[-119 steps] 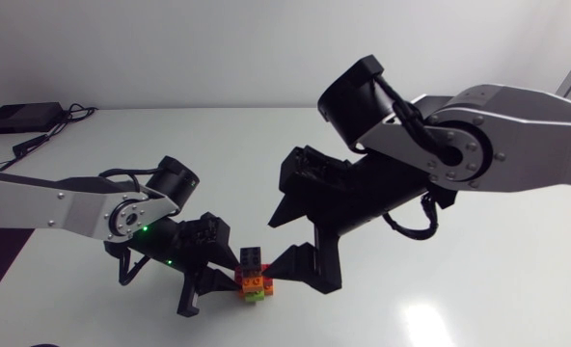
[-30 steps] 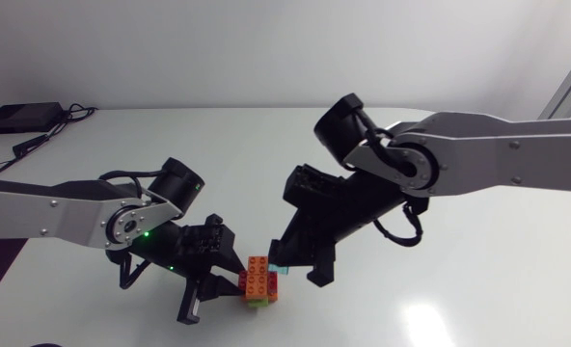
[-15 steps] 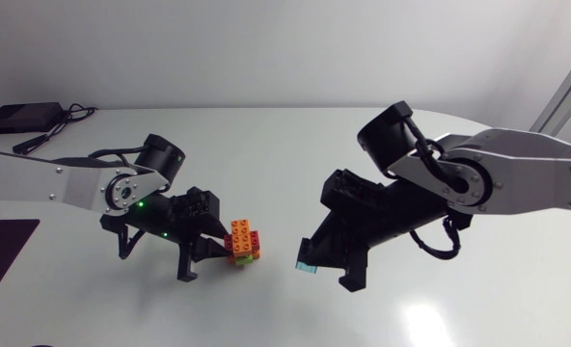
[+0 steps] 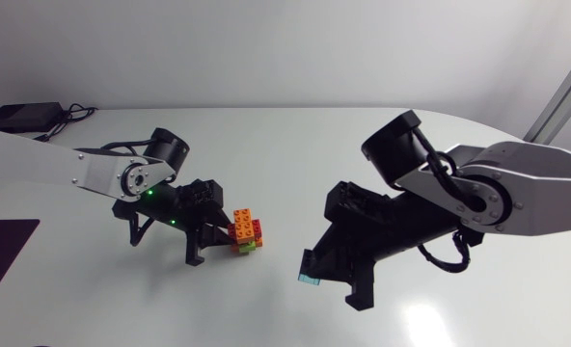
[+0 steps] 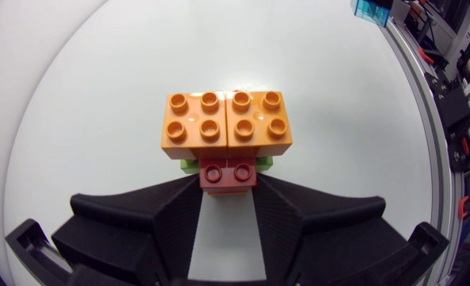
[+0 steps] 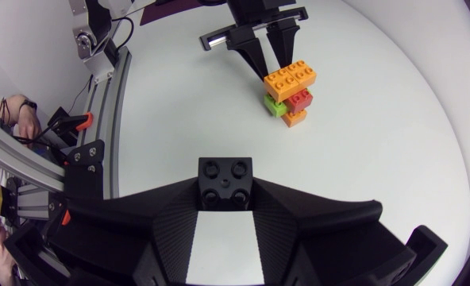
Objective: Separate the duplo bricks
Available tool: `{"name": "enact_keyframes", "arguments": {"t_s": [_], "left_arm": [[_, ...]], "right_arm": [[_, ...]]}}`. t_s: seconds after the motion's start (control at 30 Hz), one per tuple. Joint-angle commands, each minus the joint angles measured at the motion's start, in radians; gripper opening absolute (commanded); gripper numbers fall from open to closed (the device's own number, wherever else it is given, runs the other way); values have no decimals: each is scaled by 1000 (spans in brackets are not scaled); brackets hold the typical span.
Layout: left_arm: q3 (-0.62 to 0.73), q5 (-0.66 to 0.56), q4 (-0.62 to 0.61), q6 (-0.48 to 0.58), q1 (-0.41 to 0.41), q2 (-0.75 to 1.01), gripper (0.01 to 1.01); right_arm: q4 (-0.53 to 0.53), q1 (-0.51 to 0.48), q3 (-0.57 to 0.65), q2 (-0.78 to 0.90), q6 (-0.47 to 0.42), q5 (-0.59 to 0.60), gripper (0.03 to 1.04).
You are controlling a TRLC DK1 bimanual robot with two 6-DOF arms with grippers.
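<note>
Stack [image 5: 225, 127] in left gripper [image 5: 228, 191]; black brick [image 6: 225, 181] in right gripper [image 6: 225, 195].

Orange-red-green stack [image 4: 246, 231]; one brick [image 6: 225, 183] apart

Centre lane: you have bare table [image 4: 285, 164] between the brick stack [image 4: 246, 231] and the single brick [image 4: 310, 279], which are well apart.
Stack, left side: blocked. Your left gripper [image 5: 228, 189] clamps the red brick [image 5: 228, 171] from two sides.
Stack, top and right flank: nothing stands against them.
Right side: your right gripper [image 6: 225, 203], closed on the single brick, and its arm fill this part.
Far left corner: black box [image 4: 20, 117] and cables [image 4: 73, 113], well apart from both grippers.
</note>
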Motion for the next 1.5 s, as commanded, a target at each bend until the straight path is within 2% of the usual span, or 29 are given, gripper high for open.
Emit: {"name": "enact_keyframes", "arguments": {"t_s": [0.0, 0.13, 0.2, 0.27, 0.37, 0.47, 0.67, 0.83, 1.03, 1.47], "left_arm": [[8, -13, 1, -10, 7, 35, 513], [7, -13, -5, -10, 9, 26, 843], [4, -13, -7, -8, 13, 15, 933], [1, -8, -13, -7, 21, 0, 962], [-3, 7, -33, -8, 50, -71, 964], [-1, 74, -108, -8, 70, -186, 962], [-22, 246, -242, -35, 21, -325, 943], [-47, 335, -252, -51, -34, -315, 874], [-49, 415, -255, -47, -47, -282, 775], [17, 538, -325, -5, -47, -227, 751]], "right_arm": [[5, 10, -29, -14, 3, 4, 231], [5, 14, -28, -20, 3, 4, 231], [5, 14, -28, -23, 3, 4, 231], [5, 18, -28, -26, 3, 4, 231], [2, 19, -22, -43, 1, 3, 231], [-1, 19, -3, -65, 1, 3, 231], [13, 22, 38, -63, 13, -17, 231], [33, 39, 86, -63, 46, -37, 233], [16, 44, 152, -62, 59, -73, 233], [86, 79, 198, 47, 95, -86, 233]]}}
